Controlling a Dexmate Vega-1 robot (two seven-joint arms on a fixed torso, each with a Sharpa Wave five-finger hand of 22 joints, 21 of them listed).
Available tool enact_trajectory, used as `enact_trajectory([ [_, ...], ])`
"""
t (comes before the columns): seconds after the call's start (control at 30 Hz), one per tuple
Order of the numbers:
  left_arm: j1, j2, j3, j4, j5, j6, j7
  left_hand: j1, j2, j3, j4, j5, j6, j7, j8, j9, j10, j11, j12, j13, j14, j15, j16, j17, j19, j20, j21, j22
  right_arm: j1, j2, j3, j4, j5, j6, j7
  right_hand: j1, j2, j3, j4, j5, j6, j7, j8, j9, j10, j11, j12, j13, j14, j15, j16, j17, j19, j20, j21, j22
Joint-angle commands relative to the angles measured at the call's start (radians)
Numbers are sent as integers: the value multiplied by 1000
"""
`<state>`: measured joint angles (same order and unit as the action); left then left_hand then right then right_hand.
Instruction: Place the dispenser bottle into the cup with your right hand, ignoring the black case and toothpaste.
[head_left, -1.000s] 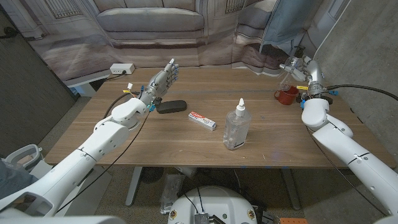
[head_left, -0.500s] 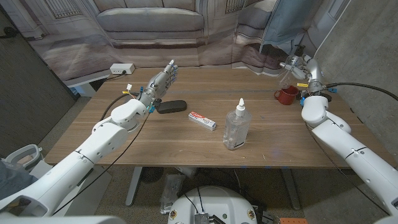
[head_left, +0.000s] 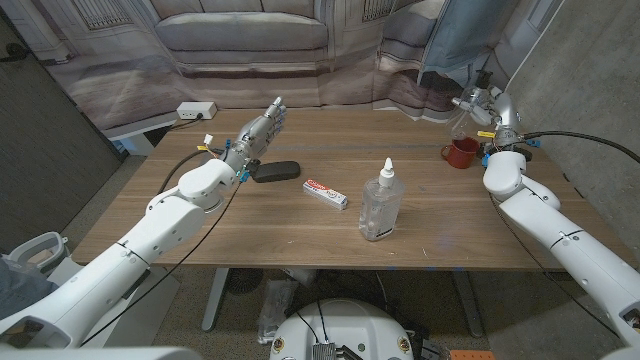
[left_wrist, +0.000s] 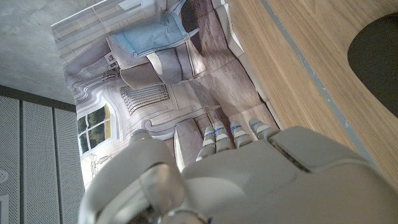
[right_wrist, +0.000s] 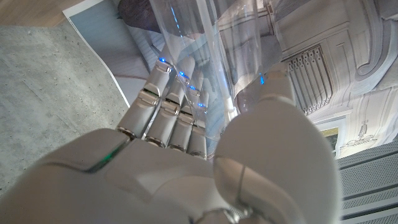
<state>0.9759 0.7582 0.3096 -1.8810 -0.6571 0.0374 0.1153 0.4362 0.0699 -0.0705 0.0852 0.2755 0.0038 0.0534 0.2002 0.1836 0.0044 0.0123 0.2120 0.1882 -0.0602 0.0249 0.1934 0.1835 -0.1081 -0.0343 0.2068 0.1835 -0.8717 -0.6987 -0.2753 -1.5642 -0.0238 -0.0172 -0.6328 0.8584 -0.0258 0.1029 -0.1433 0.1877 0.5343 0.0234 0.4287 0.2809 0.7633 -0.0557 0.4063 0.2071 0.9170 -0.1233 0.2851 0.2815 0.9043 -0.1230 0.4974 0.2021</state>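
We see almost no change from the earlier frame. The right hand (head_left: 478, 104) stays at 2 o'clock, its fingers (right_wrist: 168, 106) clamped on a clear bottle (right_wrist: 242, 56), above the red cup (head_left: 461, 153). The dispenser bottle (head_left: 379, 202) stands at the tabletop (head_left: 300, 235) centre. The left hand (head_left: 262, 128) stays at 11 o'clock, fingers extended, holding nothing.

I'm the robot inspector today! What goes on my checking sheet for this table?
Surface: wooden table, no spills seen.
Job's things: dispenser bottle upright mid-table; red cup near the far right edge.
Clutter: black case and toothpaste, left of the bottle.
Robot hands: left robot hand holds nothing; right robot hand wraps a clear container.
Cables: black cable by the right arm.
Surroundings: sofa backdrop; white power strip.
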Motion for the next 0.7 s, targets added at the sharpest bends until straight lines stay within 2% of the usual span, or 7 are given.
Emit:
enact_trajectory([
  [0.03,15,14,-10,-34,4,20,21,2,5,-5,4,1,6,4,0,5,7,2,-4,4,-3,-1,-2,3,-10,0,-2,4,47,12,-27,73,-13,36,-22,100,146,47,19,5,158,-144,3,4,83,-77,-7,4,15,-99,6,2,-8,-76,9,4],
  [0.4,34,8,-20,-7,21,-67,-18,2,5,-8,4,0,10,1,1,5,11,1,-3,4,3,-6,0,3,-9,0,-1,4,97,45,-57,165,-5,74,-38,102,148,49,18,4,160,-147,2,4,83,-77,-10,5,13,-99,3,3,-12,-77,9,5],
  [0.7,40,22,-31,-19,19,-56,-18,2,5,-10,4,1,13,-2,2,5,14,-2,-2,4,4,-7,0,3,-7,-1,0,4,117,39,-73,181,-10,57,-42,102,147,49,18,4,161,-147,2,4,83,-77,-12,6,9,-97,0,4,-15,-77,9,5],
])
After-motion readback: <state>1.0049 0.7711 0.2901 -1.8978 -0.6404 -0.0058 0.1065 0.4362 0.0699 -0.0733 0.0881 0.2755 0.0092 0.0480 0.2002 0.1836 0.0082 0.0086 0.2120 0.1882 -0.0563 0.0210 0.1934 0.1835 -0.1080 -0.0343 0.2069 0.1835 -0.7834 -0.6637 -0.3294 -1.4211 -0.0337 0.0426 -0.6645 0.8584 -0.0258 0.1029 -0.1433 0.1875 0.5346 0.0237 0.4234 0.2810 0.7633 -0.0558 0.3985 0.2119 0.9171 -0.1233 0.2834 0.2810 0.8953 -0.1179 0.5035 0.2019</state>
